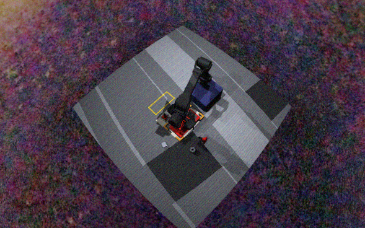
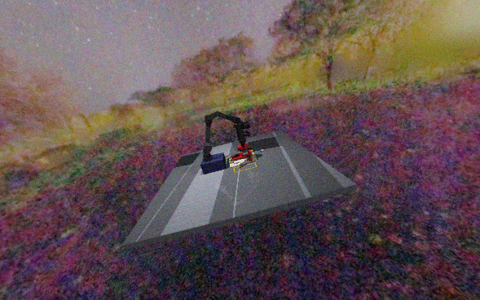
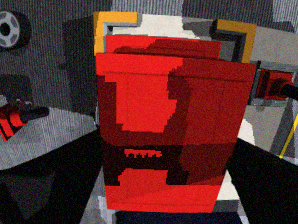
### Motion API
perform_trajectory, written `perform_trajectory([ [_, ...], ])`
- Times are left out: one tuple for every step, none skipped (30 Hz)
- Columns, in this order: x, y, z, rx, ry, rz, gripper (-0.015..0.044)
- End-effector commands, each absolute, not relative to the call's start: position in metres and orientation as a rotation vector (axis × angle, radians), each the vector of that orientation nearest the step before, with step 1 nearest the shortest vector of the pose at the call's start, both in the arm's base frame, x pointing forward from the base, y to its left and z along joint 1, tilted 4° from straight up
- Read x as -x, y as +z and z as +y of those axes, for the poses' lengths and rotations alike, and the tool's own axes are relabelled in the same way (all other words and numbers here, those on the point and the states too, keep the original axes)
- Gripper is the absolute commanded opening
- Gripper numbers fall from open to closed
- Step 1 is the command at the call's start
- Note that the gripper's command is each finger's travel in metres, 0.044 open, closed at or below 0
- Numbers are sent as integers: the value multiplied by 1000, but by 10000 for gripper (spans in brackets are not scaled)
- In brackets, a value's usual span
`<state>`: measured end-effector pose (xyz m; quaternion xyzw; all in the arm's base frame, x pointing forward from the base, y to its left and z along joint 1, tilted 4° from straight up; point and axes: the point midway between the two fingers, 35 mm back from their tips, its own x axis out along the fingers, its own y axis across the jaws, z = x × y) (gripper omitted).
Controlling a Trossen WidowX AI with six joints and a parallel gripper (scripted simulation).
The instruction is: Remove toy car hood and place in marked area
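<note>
My gripper (image 2: 243, 145) (image 3: 166, 157) is shut on the red hood (image 2: 243, 147) (image 3: 150, 105), with a black finger along each side of it. The hood hangs above the red toy car (image 2: 240, 156) (image 3: 165, 45), with a gap visible in the exterior view. The car stands in a pale holder with orange corner brackets and is largely hidden by the hood in the wrist view. In the top view the arm covers much of the hood and car. The marked area, a yellow outline (image 1: 157, 99) (image 2: 245, 169) (image 3: 289, 138), lies on the table beside the car.
A dark blue box (image 1: 207, 94) (image 2: 213, 164) stands at the arm's base. A grey wheel (image 1: 193, 150) (image 3: 8, 30), a red part (image 1: 204, 139) (image 3: 7, 122) and a small pale piece (image 1: 164, 144) lie on the table near the car. A small red part (image 3: 274, 83) sits beside the car.
</note>
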<state>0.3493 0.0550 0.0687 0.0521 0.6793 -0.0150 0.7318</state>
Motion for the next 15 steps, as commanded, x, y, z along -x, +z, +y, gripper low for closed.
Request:
perform_trajectory([
  [-349, 69, 54, -114, -33, 1495, 0],
  [-349, 69, 53, -114, -33, 1495, 0],
  [-350, 69, 50, -114, -34, 1495, 0],
  [-350, 68, 46, -113, -34, 1495, 0],
  [-350, 68, 43, -113, -34, 1495, 0],
  [-350, 68, 39, -112, -35, 1495, 0],
  [-350, 68, 36, -112, -35, 1495, 0],
  [-350, 68, 32, -111, -35, 1495, 0],
  [-350, 68, 29, -111, -35, 1495, 0],
  [-350, 68, 26, -111, -36, 1495, 0],
  [-350, 68, 22, -113, -37, 1497, 0],
  [-350, 67, 19, -114, -39, 1498, 0],
  [-349, 67, 15, -116, -40, 1499, 0],
  [-349, 67, 12, -118, -42, 1500, 0],
  [-348, 66, 9, -121, -43, 1501, 0],
])
